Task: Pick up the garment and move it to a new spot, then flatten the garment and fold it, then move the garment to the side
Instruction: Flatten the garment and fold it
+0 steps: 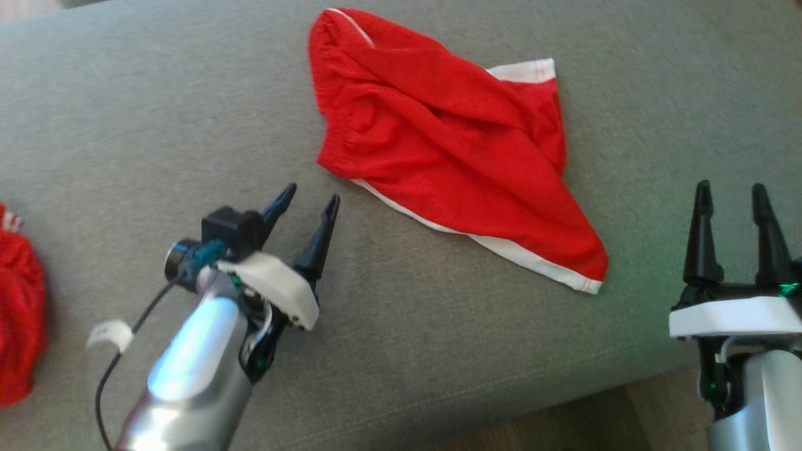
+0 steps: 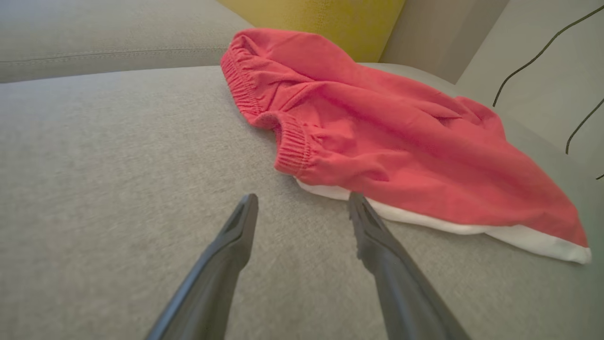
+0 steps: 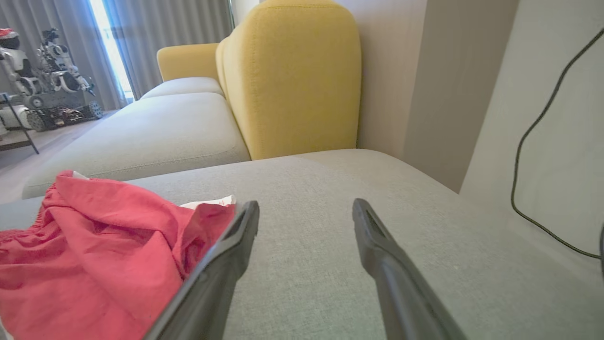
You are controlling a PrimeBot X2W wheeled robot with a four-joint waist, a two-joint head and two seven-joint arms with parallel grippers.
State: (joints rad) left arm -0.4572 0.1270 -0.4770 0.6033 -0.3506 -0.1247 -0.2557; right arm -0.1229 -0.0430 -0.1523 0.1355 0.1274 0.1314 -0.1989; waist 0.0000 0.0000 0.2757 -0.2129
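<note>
On grey cushion (image 1: 125, 94), crumpled red garment (image 1: 451, 150) — left jaws, right jaws spread

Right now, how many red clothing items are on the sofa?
2. A red garment lies centre on the sofa seat; a red bundle sits at the head view's left edge, cut off, so more may be hidden.

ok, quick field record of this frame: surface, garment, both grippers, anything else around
surface: grey fabric sofa cushion
garment: red fabric garment with white trim, lying rumpled on the cushion, neither flattened nor folded, held by neither gripper
left gripper: open, empty, fingertips close beside the garment's white hem; contact unclear
right gripper: open, empty, apart from the garment, off to its right near the cushion's front edge
other: second red crumpled fabric item at far left; yellow upholstered backrest behind
</note>
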